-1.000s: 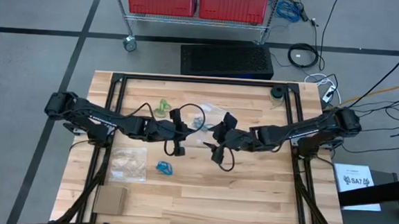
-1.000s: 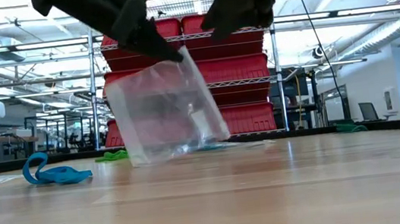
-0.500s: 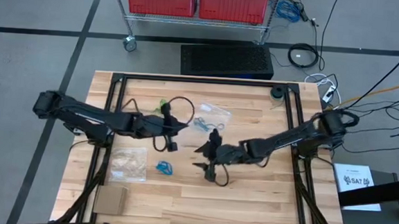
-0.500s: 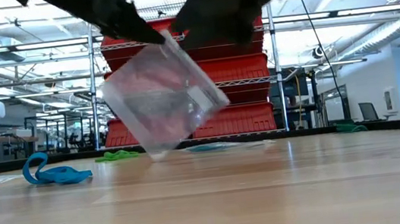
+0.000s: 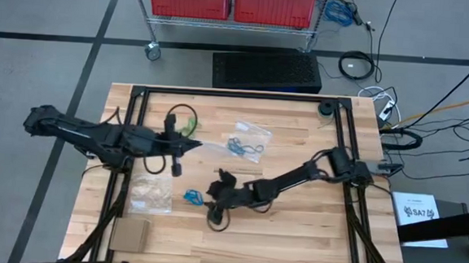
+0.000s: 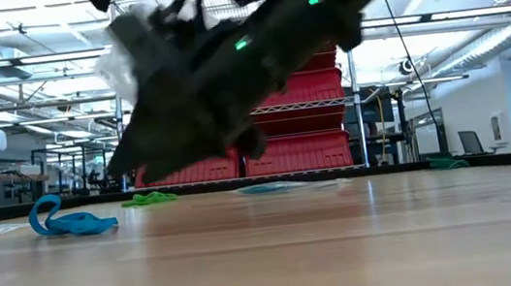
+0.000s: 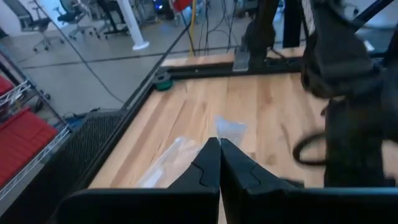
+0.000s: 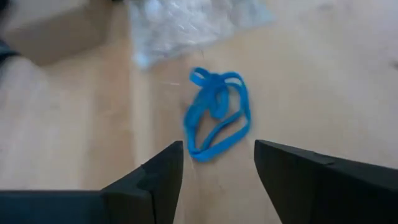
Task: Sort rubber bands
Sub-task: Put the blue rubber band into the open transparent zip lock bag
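The right hand (image 5: 214,197) is low in the middle of the high view, and the blue bands (image 5: 192,197) lie on the tabletop (image 5: 293,233) just to its left in the picture. In the right wrist view the blue bands (image 8: 216,112) sit straight ahead of the gap between the two fingers (image 8: 155,174), which stand apart with nothing in them. The bunch runs slanted, not in line with the gap. The right hand is much nearer to it than the left hand (image 5: 191,146), which is up and to the left, shut on the corner of a clear bag (image 5: 247,139). Green bands (image 5: 188,126) lie near the left arm. Another clear bag (image 5: 151,192) lies left of the blue bands. In the low view the dark blurred shape in the middle is the right hand, and you can see it hanging a little above the tabletop.
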Motion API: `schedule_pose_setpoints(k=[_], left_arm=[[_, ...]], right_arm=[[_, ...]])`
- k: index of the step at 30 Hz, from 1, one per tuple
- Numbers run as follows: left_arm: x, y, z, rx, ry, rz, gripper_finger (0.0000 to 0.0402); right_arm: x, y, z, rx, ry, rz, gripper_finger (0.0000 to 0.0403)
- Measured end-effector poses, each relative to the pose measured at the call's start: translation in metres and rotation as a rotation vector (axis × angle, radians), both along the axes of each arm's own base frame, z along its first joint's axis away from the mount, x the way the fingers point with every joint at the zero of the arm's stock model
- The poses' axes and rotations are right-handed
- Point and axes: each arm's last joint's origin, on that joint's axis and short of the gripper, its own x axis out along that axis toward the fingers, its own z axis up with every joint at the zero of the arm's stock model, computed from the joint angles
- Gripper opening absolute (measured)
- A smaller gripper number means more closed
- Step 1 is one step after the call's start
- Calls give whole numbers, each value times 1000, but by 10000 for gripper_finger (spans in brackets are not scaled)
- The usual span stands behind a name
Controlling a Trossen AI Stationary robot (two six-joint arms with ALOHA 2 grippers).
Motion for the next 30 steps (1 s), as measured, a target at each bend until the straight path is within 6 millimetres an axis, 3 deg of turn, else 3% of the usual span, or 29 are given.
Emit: schedule_pose_setpoints(k=[7,11,14,20,25,30], left_arm=[[-7,-3,4,0,-13,-18,0],[-8,-3,2,4,9,-17,0],[-8,-3,1,6,15,-17,0],[-8,-3,1,17,17,-20,0],[-8,-3,1,25,19,-22,0],[-8,-3,1,34,16,-12,0]], right_arm=[[29,1,-15,0,61,-81,187],[33,-7,-17,-3,101,-137,176],[32,-13,-20,-18,137,-151,139],[32,-20,-20,-59,161,-130,22],[26,-22,-8,-112,212,-98,6],[11,-26,28,-176,283,-63,2]])
